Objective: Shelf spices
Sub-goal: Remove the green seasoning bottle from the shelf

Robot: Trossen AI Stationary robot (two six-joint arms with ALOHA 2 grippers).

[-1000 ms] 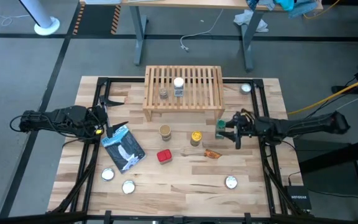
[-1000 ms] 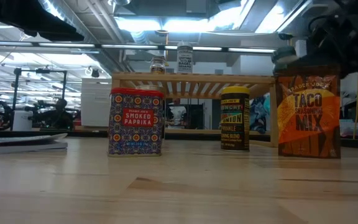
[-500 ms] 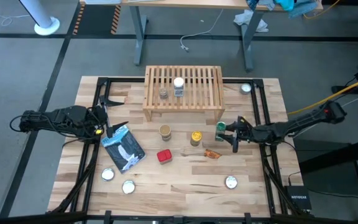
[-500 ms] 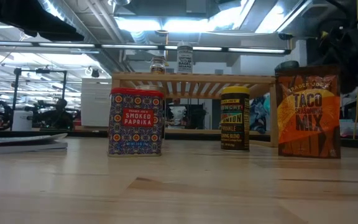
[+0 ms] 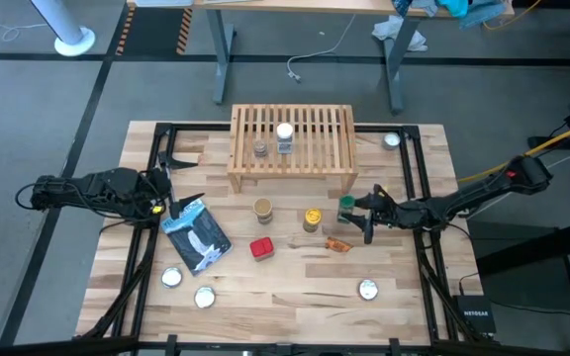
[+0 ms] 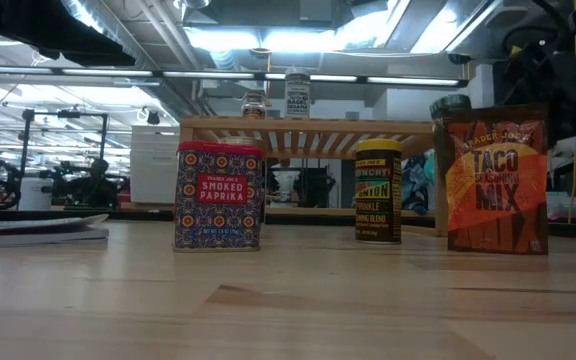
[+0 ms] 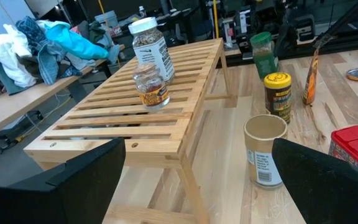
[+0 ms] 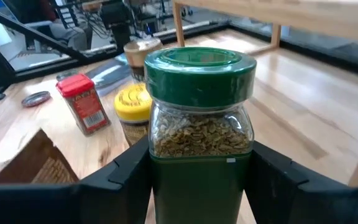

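Observation:
The light-wood shelf (image 5: 292, 148) stands at the table's far middle, with a small clear jar (image 5: 260, 148) and a white-lid jar (image 5: 285, 133) on its slats. In front of it stand a tan-lid jar (image 5: 263, 209), a yellow-lid jar (image 5: 312, 219), a red tin (image 5: 261, 247) and an orange packet (image 5: 337, 244). My right gripper (image 5: 360, 216) is shut on a green-lid jar (image 8: 199, 124), near the shelf's right front leg. My left gripper (image 5: 171, 203) is open and empty at the table's left, next to the blue-and-white pouch (image 5: 198, 235). My right gripper pinches the green-lid jar's glass body (image 8: 166, 168) between its two fingers (image 8: 126, 171), below the lid, on opposite sides. The fingers come level from the table's right side. The jar stands upright in the hold. The orange packet hides its bottom in the low view.
Flat silver discs lie at the near left (image 5: 171, 278) (image 5: 204, 296), the near right (image 5: 368, 290) and the far right (image 5: 392, 140). Black frame rails (image 5: 419, 178) run along the table's sides. Bare wood lies along the near edge.
My right gripper has shifted a little toward the table's left with the green-lid jar. In the low view the jar's lid has come lower and further left. The jar stays upright in the hold.

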